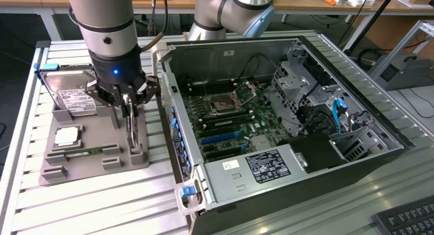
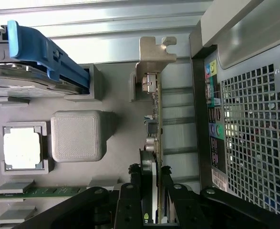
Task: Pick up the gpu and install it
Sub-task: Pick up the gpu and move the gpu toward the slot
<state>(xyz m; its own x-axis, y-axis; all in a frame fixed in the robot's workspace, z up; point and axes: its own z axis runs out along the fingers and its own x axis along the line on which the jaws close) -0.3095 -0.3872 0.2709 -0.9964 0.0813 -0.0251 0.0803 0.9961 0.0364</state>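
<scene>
Worry number one for me is the grip on the gpu (image 2: 154,121). It's standing on its long edge in a slot of the gray holder (image 1: 95,166), with the silver bracket (image 2: 157,50) at one end. The gripper (image 2: 151,183) has its jaws pinching the card's two flat faces well away from that bracket. If that hold is off-centre on such a thin board, my guess is the bracket end could sag or pivot once the card is free of the holder. A tilted card won't line up with a slot on the motherboard (image 1: 224,128). If it binds in the holder slot, the holder could get dragged or the card could slip in the jaws. It's not lifted clear yet.

Neighbours: the hard drive (image 1: 71,95), CPU (image 1: 66,137) and RAM stick (image 1: 81,152) sit in the same holder, so a dragged holder would shake them too. The holder lies along the tabletop (image 1: 88,204) edge on the exterior view's left, right beside the open PC case (image 1: 203,52). That case wall is what the bracket could clip on a low pass.
</scene>
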